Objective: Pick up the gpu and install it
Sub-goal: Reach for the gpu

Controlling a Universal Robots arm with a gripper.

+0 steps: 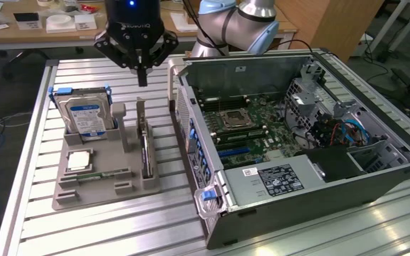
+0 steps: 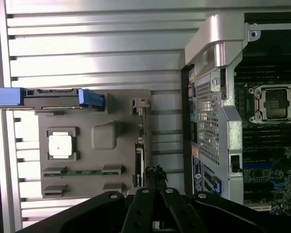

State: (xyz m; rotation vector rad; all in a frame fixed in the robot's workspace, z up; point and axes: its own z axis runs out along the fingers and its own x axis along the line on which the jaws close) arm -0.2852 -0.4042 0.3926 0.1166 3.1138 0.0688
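The gpu (image 1: 146, 149) is a thin dark card standing on its long edge in a slot of the grey parts holder (image 1: 94, 198), at the exterior view's left of the open computer case (image 1: 298, 176). In the wrist view the gpu (image 2: 139, 162) shows edge-on on the holder (image 2: 104, 109). My gripper (image 1: 142, 81) hangs a short way above the card's far end, fingers shut together with nothing between them. From the wrist, the gripper (image 2: 155, 178) points down close beside the card's edge.
The holder also carries an upright blue-labelled hard drive (image 1: 84, 114), a processor chip (image 1: 79, 160) and a green memory stick (image 1: 102, 174). Inside the case lie the motherboard with its socket (image 1: 235, 118) and blue slots (image 1: 234, 152). Slatted metal table (image 1: 119, 229) all around.
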